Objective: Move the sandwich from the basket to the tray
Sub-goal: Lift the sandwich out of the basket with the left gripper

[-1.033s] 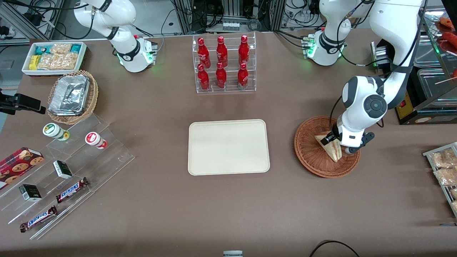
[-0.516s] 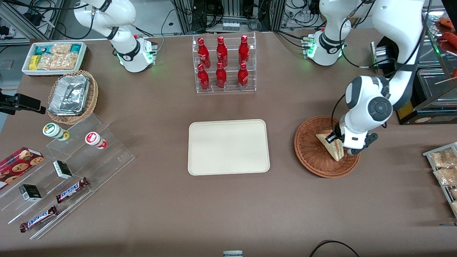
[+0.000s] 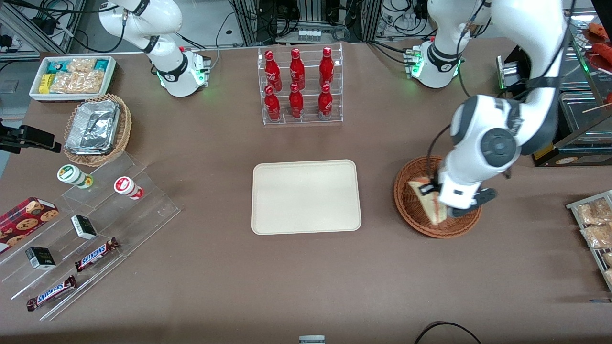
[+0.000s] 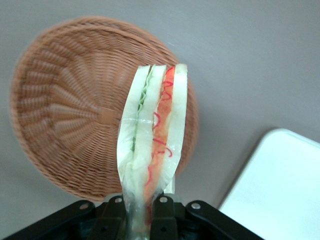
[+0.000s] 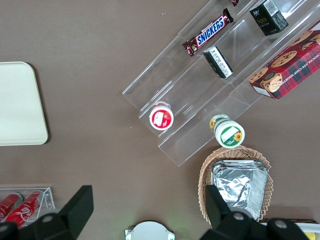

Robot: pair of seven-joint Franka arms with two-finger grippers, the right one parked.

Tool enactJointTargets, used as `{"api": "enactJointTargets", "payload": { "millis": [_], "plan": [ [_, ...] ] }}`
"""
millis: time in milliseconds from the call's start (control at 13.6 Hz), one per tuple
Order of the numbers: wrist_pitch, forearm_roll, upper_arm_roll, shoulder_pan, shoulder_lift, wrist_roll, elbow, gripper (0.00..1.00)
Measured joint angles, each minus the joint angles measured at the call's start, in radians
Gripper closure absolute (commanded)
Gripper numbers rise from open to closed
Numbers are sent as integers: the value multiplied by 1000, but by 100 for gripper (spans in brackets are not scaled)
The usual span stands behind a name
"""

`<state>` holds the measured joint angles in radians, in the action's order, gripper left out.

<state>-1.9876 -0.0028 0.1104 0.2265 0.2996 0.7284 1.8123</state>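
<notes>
The gripper [image 4: 142, 210] is clamping the sandwich [image 4: 152, 145] between its black fingers [image 4: 111, 212], the wedge standing on edge with its green and red layers showing. The sandwich is hanging above the basket [image 4: 65, 120], which is sitting on the grey desk [image 4: 250, 55]. A corner of the tray [image 4: 280, 190] is lying near the basket.

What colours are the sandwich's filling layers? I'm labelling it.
Red and green between pale bread, clearest in the left wrist view, sandwich held in the gripper.

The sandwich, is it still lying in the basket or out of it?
Out: the gripper pinches the sandwich edge-up, lifted above the basket, not yet over the tray.
</notes>
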Motion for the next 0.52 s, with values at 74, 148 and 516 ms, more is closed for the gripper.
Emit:
{"api": "enactJointTargets", "payload": {
  "millis": [74, 148, 516],
  "plan": [
    [3, 0, 2, 34, 29, -17, -29, 100],
    [3, 0, 3, 73, 63, -37, -60, 100],
    [4, -2, 5, 227, 224, 7, -236, 100]
  ]
}}
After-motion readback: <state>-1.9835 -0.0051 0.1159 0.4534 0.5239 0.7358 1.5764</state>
